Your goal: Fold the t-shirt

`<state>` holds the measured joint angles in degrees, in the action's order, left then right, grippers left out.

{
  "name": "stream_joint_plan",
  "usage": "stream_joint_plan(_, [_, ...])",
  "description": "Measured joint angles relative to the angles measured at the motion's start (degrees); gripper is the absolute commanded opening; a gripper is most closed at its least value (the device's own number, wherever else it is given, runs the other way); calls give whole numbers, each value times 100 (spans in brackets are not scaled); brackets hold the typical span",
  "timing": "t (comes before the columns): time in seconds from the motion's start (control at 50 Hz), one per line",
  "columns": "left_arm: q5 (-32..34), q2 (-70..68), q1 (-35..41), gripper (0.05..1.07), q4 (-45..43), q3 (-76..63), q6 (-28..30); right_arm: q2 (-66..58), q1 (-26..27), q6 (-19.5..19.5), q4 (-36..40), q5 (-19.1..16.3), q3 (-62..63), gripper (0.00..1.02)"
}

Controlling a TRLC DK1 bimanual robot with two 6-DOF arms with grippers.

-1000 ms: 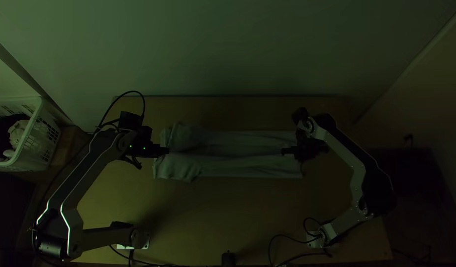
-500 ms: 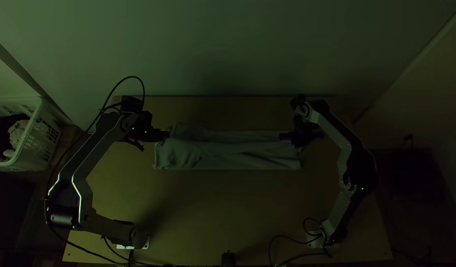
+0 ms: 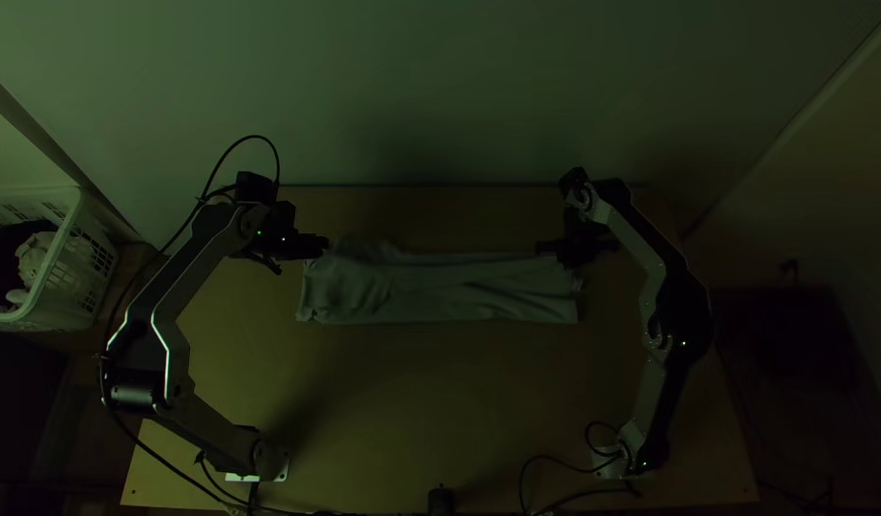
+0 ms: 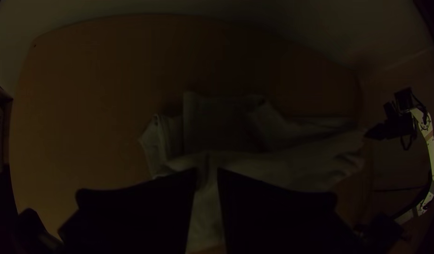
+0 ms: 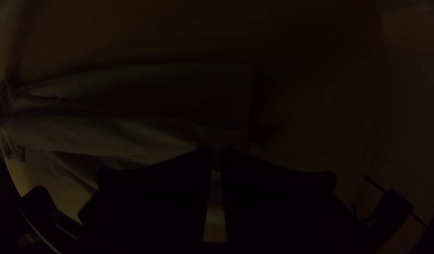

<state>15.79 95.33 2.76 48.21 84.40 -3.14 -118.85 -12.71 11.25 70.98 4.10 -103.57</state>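
Shifted the left end effector [image 3: 322, 245] and the right end effector [image 3: 540, 248] toward the far edge of the table [image 3: 421, 401] since a second ago, dragging the near edge of the t-shirt [image 3: 440, 291] a bit that way too. Got the cloth lying in a long, wrinkly band across the middle of the table, looking folded over lengthwise, with a bunched bit on the far side near the left end effector. Down to a narrow gap on the left end effector [image 4: 207, 170], with t-shirt pinched at one end of the band. Same deal on the right end effector [image 5: 218, 153], narrow and holding t-shirt near the other end. Can't tell how many layers, too dark. Off beyond the table's left side, a white basket [image 3: 73, 277] with clothes [image 3: 33, 258] inside.
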Motion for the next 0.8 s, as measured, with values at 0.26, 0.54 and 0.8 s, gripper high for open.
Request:
stream_joint_plan(0.26, [479, -2, -66, 103, -55, 17, 13, -11, 254, 52, -310, 186, -31, 56])
stream_joint_plan(0.54, [782, -315, -417, 103, -721, -356, -33, 24, 391, -131, -407, 601, -236, 99])
stream_joint_plan(0.8, [1641, -662, -1095, 103, -1075, -1008, -42, 691, 866, -151, -415, -358, -267, 99])
